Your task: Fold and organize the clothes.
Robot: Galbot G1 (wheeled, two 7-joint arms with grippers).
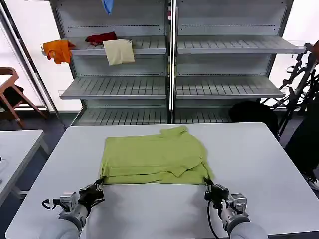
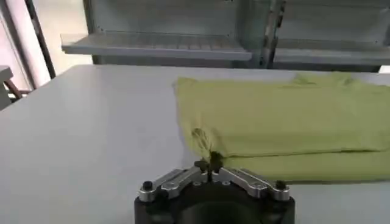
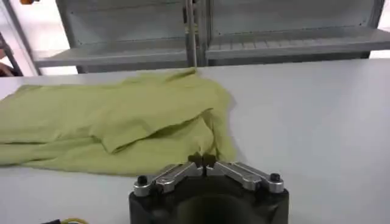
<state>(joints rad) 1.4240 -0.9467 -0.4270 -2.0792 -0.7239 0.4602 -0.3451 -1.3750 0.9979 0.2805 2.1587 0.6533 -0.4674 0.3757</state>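
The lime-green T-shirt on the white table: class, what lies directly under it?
The lime-green short-sleeved T-shirt lies folded on the white table, its own lower layer showing along the near edge. The left gripper and right gripper pinch its near corners. Anything beneath stays hidden.

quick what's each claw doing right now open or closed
Left claw: closed, pinching the green T-shirt at its near corner.
Right claw: closed on the shirt's other near corner.
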